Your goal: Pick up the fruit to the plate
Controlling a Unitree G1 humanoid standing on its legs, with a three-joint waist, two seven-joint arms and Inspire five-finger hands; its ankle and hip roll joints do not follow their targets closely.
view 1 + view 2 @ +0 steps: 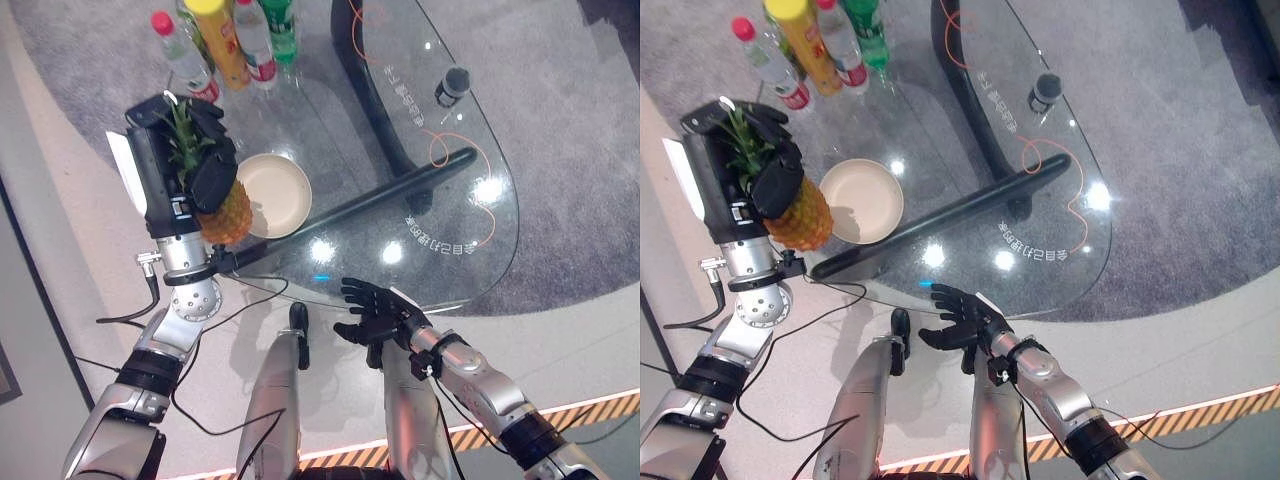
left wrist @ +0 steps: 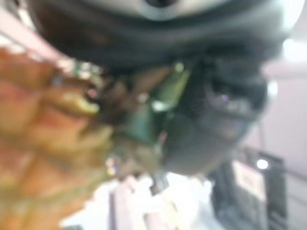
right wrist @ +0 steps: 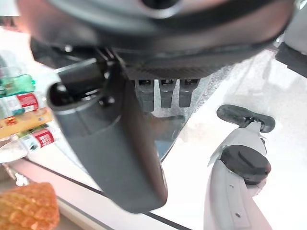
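My left hand (image 1: 205, 165) is shut on a pineapple (image 1: 226, 213), gripping it by its green crown (image 1: 186, 140) so the orange body hangs down. The fruit is held just to the left of a round cream plate (image 1: 275, 195) that rests on the glass table (image 1: 480, 130). In the left wrist view the pineapple's skin (image 2: 38, 134) and crown base (image 2: 144, 115) sit right against the hand (image 2: 216, 120). My right hand (image 1: 380, 310) hovers open, fingers spread, off the table's near edge. The pineapple (image 3: 29, 208) also appears in the right wrist view, past the right hand (image 3: 115, 143).
Several bottles (image 1: 235, 40) stand grouped at the table's far left, behind the plate. A small dark-capped jar (image 1: 452, 85) stands at the far right. An orange line is printed on the glass. A dark table leg (image 1: 370, 195) runs beneath it.
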